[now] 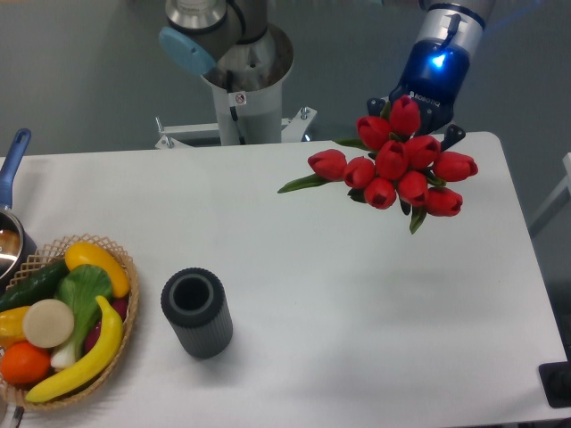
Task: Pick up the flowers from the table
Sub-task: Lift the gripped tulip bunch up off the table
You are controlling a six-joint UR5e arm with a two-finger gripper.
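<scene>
A dark ribbed cylinder (196, 313) stands upright near a wicker basket (125, 312) of fruit and vegetables; a blue-handled pot (11, 223) sits at the left edge.

We see a plain grey-blue floor (80, 62) behind, evenly lit. A white metal pedestal (245, 107) stands on a bolted base plate (227, 132). At far right, a pale frame edge (555, 201) slants against grey floor (544, 160).
</scene>
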